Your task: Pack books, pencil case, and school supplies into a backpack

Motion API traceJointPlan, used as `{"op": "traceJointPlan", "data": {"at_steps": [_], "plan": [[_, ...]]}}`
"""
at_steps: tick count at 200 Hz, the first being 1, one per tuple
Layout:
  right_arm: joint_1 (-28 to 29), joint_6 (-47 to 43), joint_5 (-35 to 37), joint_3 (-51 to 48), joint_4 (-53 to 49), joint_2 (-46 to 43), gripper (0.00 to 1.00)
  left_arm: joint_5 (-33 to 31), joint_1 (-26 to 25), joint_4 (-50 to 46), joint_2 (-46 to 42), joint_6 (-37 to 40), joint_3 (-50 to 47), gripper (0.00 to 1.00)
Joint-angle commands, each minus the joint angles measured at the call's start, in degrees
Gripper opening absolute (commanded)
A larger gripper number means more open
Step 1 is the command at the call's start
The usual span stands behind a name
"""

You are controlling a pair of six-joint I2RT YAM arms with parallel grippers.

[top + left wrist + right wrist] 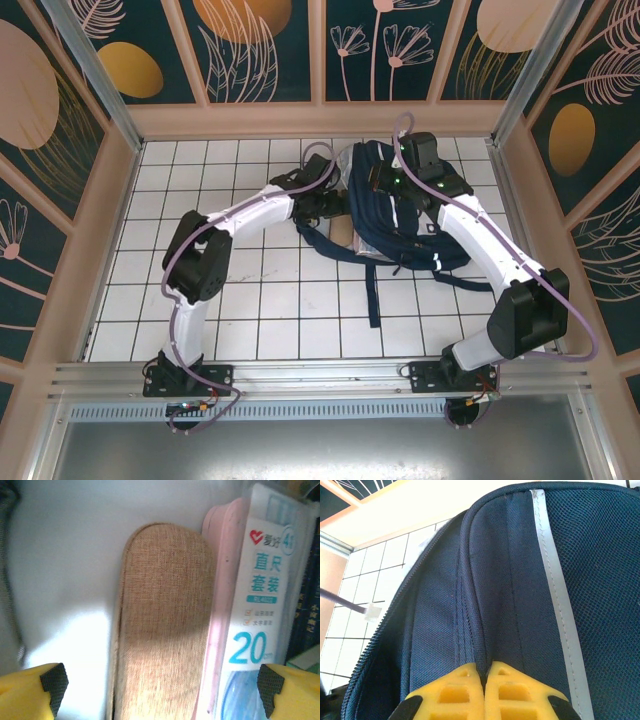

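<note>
The left hand (160,685) stands wide open, its fingers on either side of a tan woven pencil case (165,615). A clear packet marked "20" (262,610) lies just beside the case. The right hand (484,680) is closed, pinching a fabric fold of the navy backpack (520,580), which rests on the tiled counter (270,300).

1. The white, black-jointed left arm (250,212) is reaching forward and to the right, with its elbow folded low.
2. The left gripper (162,684), with yellow fingers and black pads (54,682), is holding its jaws spread wide.
3. The white right arm (485,250) is stretching forward and to the left.
4. The right gripper (484,672) is pinching its yellow fingers together on a fold of the navy-blue fabric backpack (520,580).
</note>
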Motion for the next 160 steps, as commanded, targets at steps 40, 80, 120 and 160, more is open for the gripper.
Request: {"op": "traceJointPlan", "data": {"at_steps": [40,80,120,160], "plan": [[1.3,1.5,-1.0,-3.4,2.3,0.2,0.35,-13.2,2.9,-12.9,-12.5,1.3,-3.0,0.98],[1.4,3.0,1.5,-6.3,1.3,-2.5,0.46,-11.0,6.3,-12.7,-14.0,2.7,-3.1,0.99],[1.4,7.1,4.8,-12.9,0.5,-7.5,0.47,4.6,6.3,-2.9,-8.6,7.8,0.6,0.91],[1.5,12.1,6.2,-21.9,-0.8,-14.9,0.47,1.5,6.3,-8.0,5.4,15.2,13.3,0.87]]}}
